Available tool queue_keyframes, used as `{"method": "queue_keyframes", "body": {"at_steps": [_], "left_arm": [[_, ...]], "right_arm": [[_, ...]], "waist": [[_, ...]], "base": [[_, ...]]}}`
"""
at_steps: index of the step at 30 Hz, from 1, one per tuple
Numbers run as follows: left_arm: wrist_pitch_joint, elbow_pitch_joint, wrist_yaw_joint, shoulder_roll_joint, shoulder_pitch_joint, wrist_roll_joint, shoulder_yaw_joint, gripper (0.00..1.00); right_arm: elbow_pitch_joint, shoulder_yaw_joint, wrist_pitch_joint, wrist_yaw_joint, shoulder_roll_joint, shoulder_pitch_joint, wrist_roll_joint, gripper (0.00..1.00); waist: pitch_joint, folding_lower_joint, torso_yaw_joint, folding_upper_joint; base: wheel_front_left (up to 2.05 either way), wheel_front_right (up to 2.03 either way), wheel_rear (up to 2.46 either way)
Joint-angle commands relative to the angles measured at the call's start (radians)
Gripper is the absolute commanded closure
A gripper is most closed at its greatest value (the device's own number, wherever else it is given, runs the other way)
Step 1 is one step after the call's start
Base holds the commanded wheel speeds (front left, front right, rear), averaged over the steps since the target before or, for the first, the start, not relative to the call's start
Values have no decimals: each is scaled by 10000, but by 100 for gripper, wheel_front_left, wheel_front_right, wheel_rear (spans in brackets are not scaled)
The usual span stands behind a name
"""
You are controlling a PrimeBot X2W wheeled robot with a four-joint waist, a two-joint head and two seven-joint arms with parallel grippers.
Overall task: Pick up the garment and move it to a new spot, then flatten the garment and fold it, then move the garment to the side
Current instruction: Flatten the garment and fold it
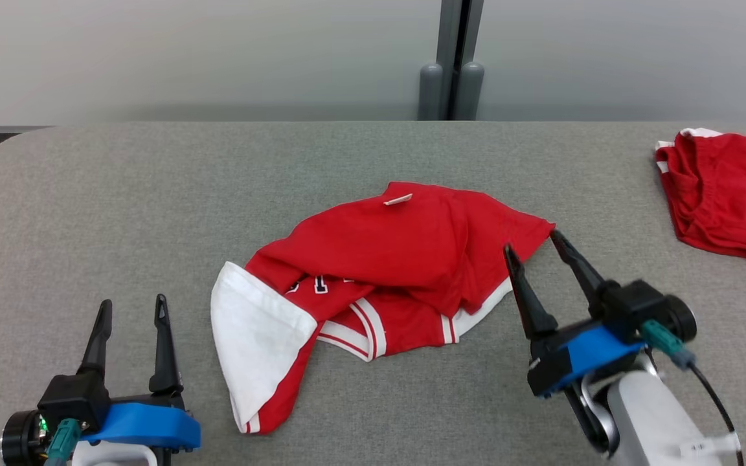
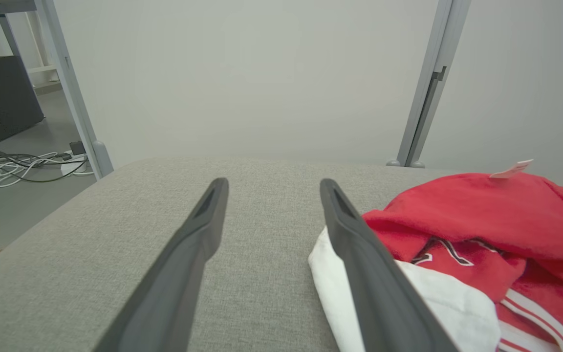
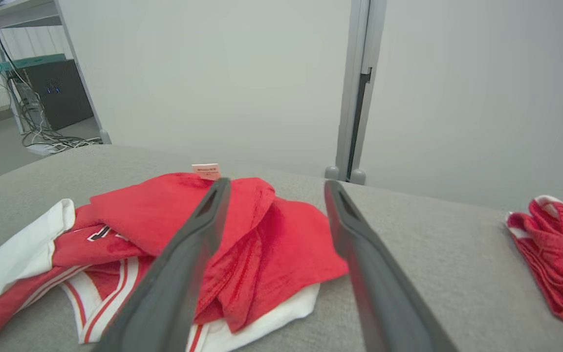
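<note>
Crumpled garment (image 1: 399, 259) on the worktop (image 1: 120, 207), flanked by left gripper (image 1: 133, 309) and right gripper (image 1: 531, 241), fingers spread and empty; every step apparently remains.

bright, even diffuse light; no glare. faint soft shadow under garment (image 1: 399, 259). head view sharp; wrist views bent at edges.
</note>
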Motion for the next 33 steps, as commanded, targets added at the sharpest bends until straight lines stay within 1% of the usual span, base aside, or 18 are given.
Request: {"method": "queue_keyframes", "body": {"at_steps": [1, 7, 14, 18, 23, 27, 30, 31, 32, 33], "left_arm": [[-39, 10, -30, -16, -112, -5, -2, 0], [-39, 29, -22, -29, -307, -130, -76, 0], [-39, 22, 58, -42, -489, -272, -265, 0], [-39, 52, 80, -46, -695, -450, -367, 0], [-39, 57, 150, -45, -884, -610, -600, 0], [-39, 88, 158, -42, -998, -645, -672, 0], [-39, 105, 190, -45, -1089, -668, -741, 0], [-39, 112, 188, -44, -1084, -674, -763, 0], [-39, 114, 199, -45, -1079, -687, -785, 0], [-39, 118, 214, -45, -1088, -693, -801, 0]], "right_arm": [[108, 29, 61, 1, -70, -310, -46, 0], [1488, 457, 719, 1, -126, -2670, 2, 0], [3705, 698, 1649, 1, -233, -4484, 93, 0], [4920, 825, 1866, 1, -333, -5102, 143, 0], [6214, 910, 1745, 1, -391, -5663, 314, 0], [7120, 969, 1751, 1, -250, -5869, 610, 0], [7592, 1077, 1559, 1, -173, -6032, 784, 0], [7715, 1094, 1519, 1, -122, -6033, 952, 13], [7785, 1109, 1426, 3, -76, -6061, 1088, 77], [7854, 1199, 1315, 3, -55, -6084, 1121, 100]], "waist": [[81, -1, 112, -1], [399, -1, 595, -1], [807, -1, 1154, -1], [1112, -1, 1396, -1], [1442, -1, 1619, -1], [1573, -1, 1735, -1], [1610, -1, 1798, -1], [1617, -1, 1817, -1], [1623, -1, 1828, -1], [1622, -1, 1831, -1]], "base": [[0, 0, 0], [0, 0, 0], [0, 0, 0], [0, 0, 0], [0, 0, 0], [0, 0, 0], [0, 0, 0], [0, 0, 0], [0, 0, 0], [0, 0, 0]]}}
